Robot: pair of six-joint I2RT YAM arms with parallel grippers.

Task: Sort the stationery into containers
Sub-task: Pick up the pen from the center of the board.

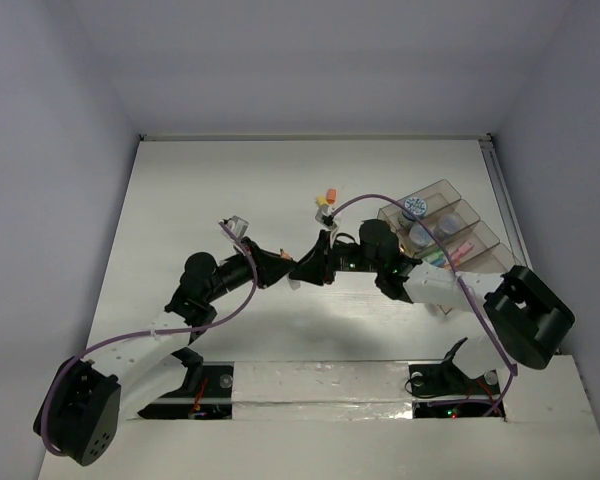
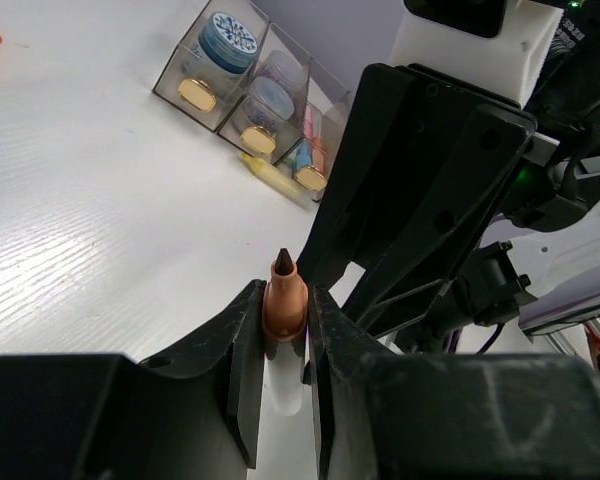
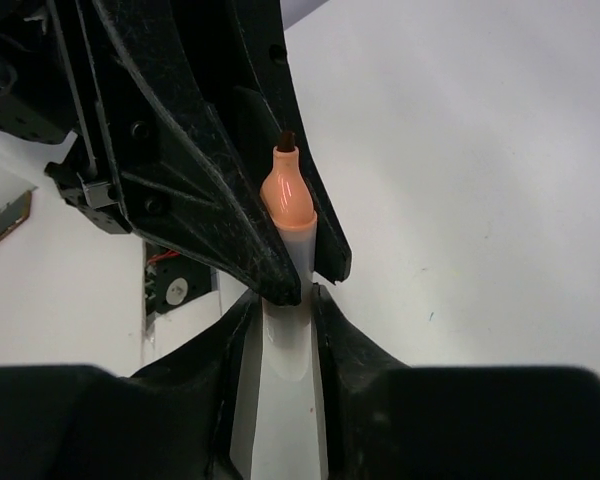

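A small pen with an orange tip [image 2: 284, 285] and a white barrel [image 3: 283, 360] is held between both grippers above the table's middle. My left gripper [image 2: 284, 318] is shut on its orange tip end. My right gripper [image 3: 284, 305] is shut on the white barrel. The two meet fingertip to fingertip in the top view, left gripper [image 1: 283, 263], right gripper [image 1: 316, 262]. The smoky-brown organiser tray [image 1: 477, 238] stands at the right rear, holding a blue-white tub [image 1: 415, 208], another tub and pink pens.
Small orange and yellow erasers [image 1: 327, 198] lie behind the grippers. Nothing lies on the table at the left. A yellow-green pen [image 2: 270, 176] lies against the tray's front. The table's right edge runs close behind the tray.
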